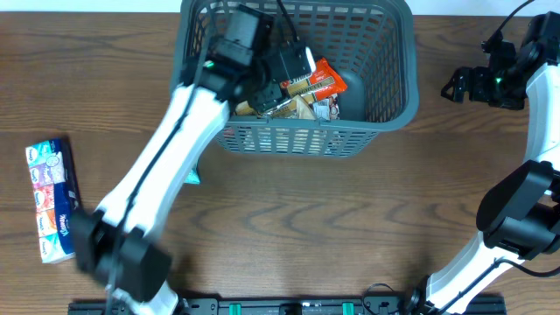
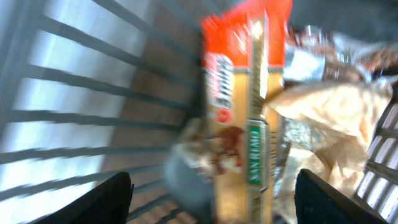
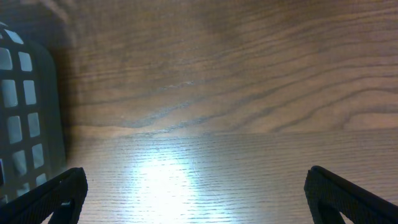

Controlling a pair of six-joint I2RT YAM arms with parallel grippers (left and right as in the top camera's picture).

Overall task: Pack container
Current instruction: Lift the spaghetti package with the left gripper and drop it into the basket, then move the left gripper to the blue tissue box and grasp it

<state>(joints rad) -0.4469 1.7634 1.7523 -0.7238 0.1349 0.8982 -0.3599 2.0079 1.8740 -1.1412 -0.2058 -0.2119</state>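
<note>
Container (image 1: 297, 140) around left gripper (image 1: 291, 83); right gripper (image 1: 455, 86) outside, off to its side

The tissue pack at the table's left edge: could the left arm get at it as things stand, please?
Probably yes. The tissue pack lies uncovered near that arm's base, and the left gripper is open and empty, though it must first lift out of the basket.
</note>
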